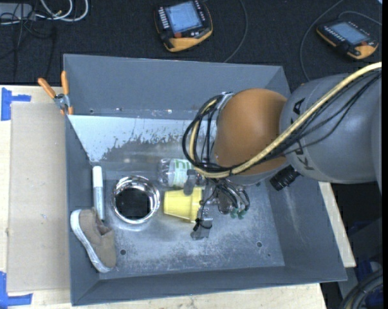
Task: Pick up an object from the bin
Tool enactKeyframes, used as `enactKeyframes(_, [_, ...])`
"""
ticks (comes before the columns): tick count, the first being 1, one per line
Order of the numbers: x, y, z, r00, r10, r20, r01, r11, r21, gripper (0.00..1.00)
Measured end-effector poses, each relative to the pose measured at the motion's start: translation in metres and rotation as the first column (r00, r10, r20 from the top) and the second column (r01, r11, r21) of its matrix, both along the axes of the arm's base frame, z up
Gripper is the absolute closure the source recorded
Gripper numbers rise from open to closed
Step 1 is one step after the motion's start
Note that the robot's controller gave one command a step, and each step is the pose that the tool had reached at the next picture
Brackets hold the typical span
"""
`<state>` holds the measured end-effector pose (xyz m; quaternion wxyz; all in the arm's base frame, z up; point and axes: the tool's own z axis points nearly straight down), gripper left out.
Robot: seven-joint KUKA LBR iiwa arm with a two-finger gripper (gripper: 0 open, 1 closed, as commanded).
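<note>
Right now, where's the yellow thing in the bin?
Look in the middle of the grey metal bin. Right of the round shiny metal cup with a black inside lies a small yellow plastic cup, tipped over. Nothing else inside is yellow.

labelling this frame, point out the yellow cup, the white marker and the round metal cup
yellow cup [177,204], camera view, middle of its side wall
white marker [98,195], camera view, middle of its barrel
round metal cup [134,203], camera view, its dark inside

— What is held in the grey bin [296,256]?
— A white marker [98,188] is laid by the left wall, a shoe [96,240] in the front-left corner; a metal cup [135,200], yellow cup [179,205] and clear bottle [175,170] are seen mid-floor.
</note>
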<state>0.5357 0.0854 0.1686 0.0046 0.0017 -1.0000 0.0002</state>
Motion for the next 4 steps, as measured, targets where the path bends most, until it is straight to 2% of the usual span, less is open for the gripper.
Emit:
enactKeyframes(1, [-0.015, 0.024, -0.098, 0.994, 0.107, -0.004, -0.107, 0.994, 0.003, 0.00])
enactKeyframes(2, [-0.011, 0.062, -0.050, 0.995, 0.103, 0.000, -0.103, 0.995, 0.006, 0.00])
enactKeyframes(3, [0.043, 0.062, -0.101, 1.000, 0.008, 0.000, -0.008, 1.000, 0.006, 0.00])
enactKeyframes(4, [0.043, 0.062, -0.099, 1.000, 0.006, -0.001, -0.006, 1.000, 0.006, 1.00])
